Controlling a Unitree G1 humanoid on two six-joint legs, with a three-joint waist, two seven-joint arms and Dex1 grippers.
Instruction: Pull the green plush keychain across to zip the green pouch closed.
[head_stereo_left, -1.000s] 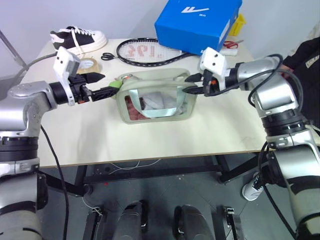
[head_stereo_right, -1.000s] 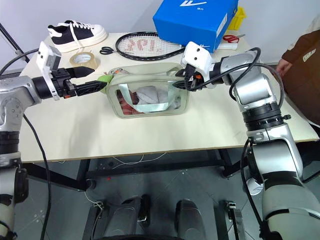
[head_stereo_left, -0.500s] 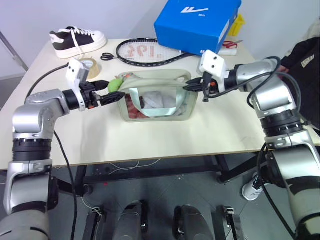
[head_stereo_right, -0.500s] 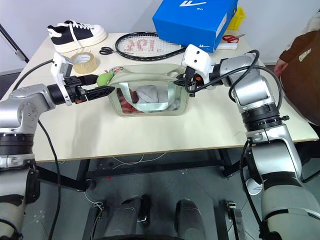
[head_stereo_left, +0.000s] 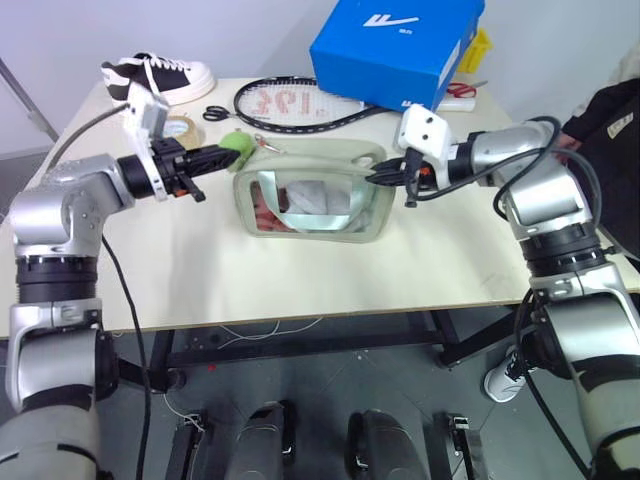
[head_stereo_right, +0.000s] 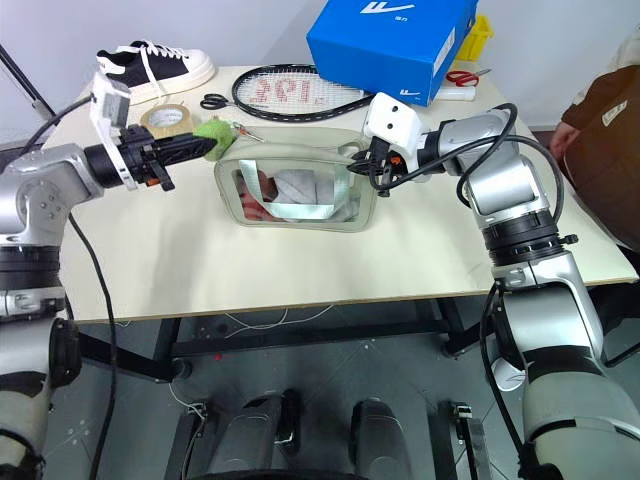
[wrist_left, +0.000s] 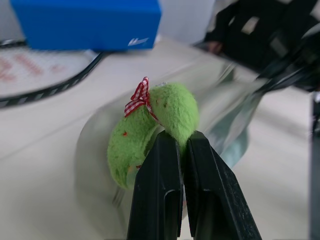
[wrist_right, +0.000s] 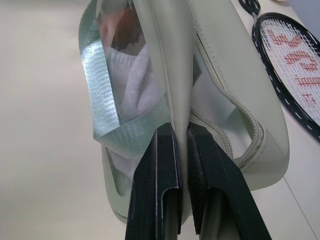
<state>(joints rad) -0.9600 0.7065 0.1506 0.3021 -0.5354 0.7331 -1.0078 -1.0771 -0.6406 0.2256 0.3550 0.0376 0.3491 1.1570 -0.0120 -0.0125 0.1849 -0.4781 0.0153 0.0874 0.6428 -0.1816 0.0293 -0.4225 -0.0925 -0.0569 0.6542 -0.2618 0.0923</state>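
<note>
Your left gripper (wrist_left: 181, 145) jaws just clenched on the green plush keychain (wrist_left: 150, 127), right gripper (wrist_right: 180, 135) jaws still grasping the green pouch (head_stereo_left: 315, 190) end: zip pull can start.

Pale table (head_stereo_left: 300, 270) carries pouch (head_stereo_left: 315, 200), racket (head_stereo_left: 290, 105), blue shoebox (head_stereo_left: 395, 45), sneaker (head_stereo_left: 160, 75), tape roll (head_stereo_left: 180, 128), scissors (head_stereo_left: 215, 113)

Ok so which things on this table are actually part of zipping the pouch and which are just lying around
Part of the job:
- green plush keychain, pinched in the left hand
- green pouch, its edge pinched by the right hand

Just lying about:
- blue shoebox
- racket
- black and white sneaker
- tape roll
- black scissors
- red scissors
</note>
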